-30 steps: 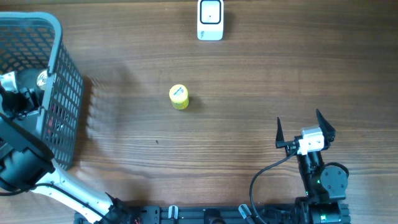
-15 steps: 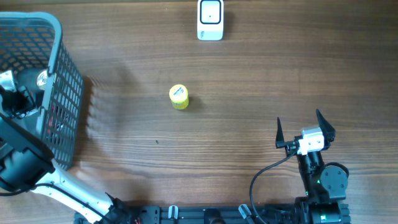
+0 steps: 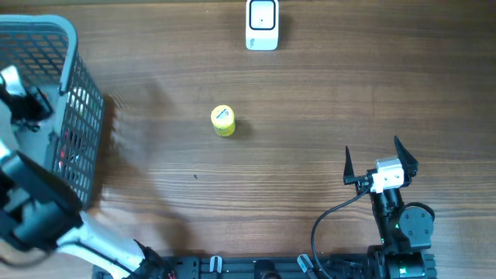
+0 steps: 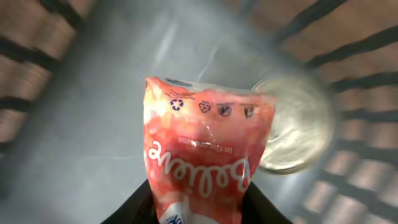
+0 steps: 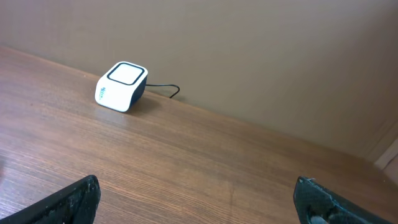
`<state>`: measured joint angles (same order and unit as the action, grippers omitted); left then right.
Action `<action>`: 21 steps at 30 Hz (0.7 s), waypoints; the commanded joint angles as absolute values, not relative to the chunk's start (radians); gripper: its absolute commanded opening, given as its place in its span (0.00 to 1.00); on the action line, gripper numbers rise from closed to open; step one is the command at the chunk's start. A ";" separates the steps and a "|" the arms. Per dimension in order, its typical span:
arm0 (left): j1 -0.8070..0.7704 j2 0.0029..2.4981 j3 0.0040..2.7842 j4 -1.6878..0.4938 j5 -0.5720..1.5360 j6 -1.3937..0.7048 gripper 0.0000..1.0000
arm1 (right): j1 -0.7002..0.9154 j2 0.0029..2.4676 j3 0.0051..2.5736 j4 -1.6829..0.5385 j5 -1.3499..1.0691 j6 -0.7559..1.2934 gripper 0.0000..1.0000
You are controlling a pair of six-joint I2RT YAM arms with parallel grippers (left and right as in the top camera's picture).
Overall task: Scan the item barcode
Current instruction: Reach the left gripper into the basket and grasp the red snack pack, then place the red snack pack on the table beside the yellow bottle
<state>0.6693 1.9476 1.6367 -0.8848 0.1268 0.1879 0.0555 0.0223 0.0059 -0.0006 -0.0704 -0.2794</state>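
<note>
Inside the grey plastic mesh basket (image 3: 77, 46) at the left, a red-pink plastic pouch (image 4: 202, 143) is being clenched by the left tool (image 4: 202, 210). The right tool (image 3: 373, 155) is being held released and empty. The pouch is best being lifted straight clear of the basket wall, with its barcode turned toward the far white box-shaped scanner (image 3: 262, 25).

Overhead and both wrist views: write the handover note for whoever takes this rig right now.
Left gripper: shut on a pink pouch inside the grey basket at the left of the table; a round metal can lies nearby in it.
Right gripper: open, empty, front right.
Scanner: table's far edge. Yellow item: mid-table.
Done: pouch gripped.
Left: lift it out, present its barcode to the scanner; barcode not visible here.
</note>
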 commanded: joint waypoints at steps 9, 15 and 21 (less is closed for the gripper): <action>0.661 1.316 1.644 -0.752 0.524 0.017 0.36 | 0.055 0.018 0.005 0.002 -0.079 -0.289 1.00; 0.474 1.184 1.644 -0.811 0.710 0.094 0.40 | 0.055 0.018 0.005 0.003 -0.079 -0.288 1.00; 0.211 1.240 1.640 -1.018 0.624 0.338 0.40 | 0.055 0.018 0.005 0.002 -0.079 -0.288 1.00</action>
